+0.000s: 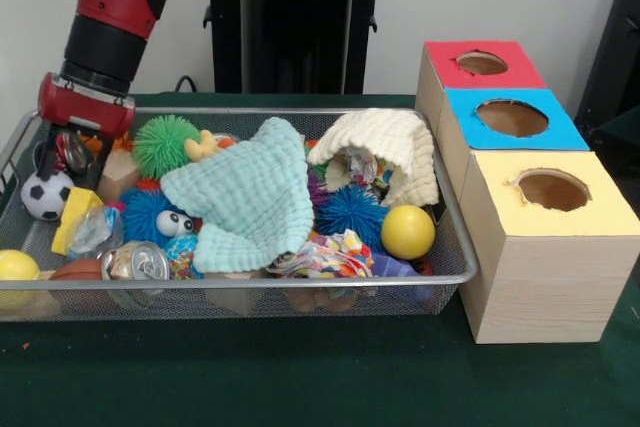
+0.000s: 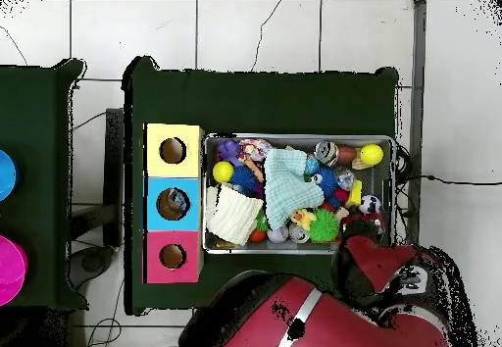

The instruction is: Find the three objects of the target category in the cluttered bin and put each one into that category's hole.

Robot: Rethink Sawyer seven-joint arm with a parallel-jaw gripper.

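Observation:
The silver wire-mesh bin point(image 1: 250, 285) is full of toys and cloths; it also shows in the overhead view point(image 2: 294, 137). The blue-topped hole point(image 1: 512, 117) is in the middle wooden box to the right of the bin, and the overhead view point(image 2: 173, 204) shows something lying inside it. My gripper point(image 1: 72, 159) is down in the bin's far left corner. It is open, with its black fingers on either side of a shiny crushed can point(image 1: 72, 150). In the overhead view the gripper's red body shows by the soccer ball.
A red-topped hole point(image 1: 482, 63) and a yellow-topped hole point(image 1: 552, 189) flank the blue one. In the bin lie a mint cloth point(image 1: 250, 197), a cream cloth point(image 1: 385, 152), a soccer ball point(image 1: 45, 195), a green spiky ball point(image 1: 165, 145), a yellow ball point(image 1: 407, 232) and a silver can point(image 1: 135, 262).

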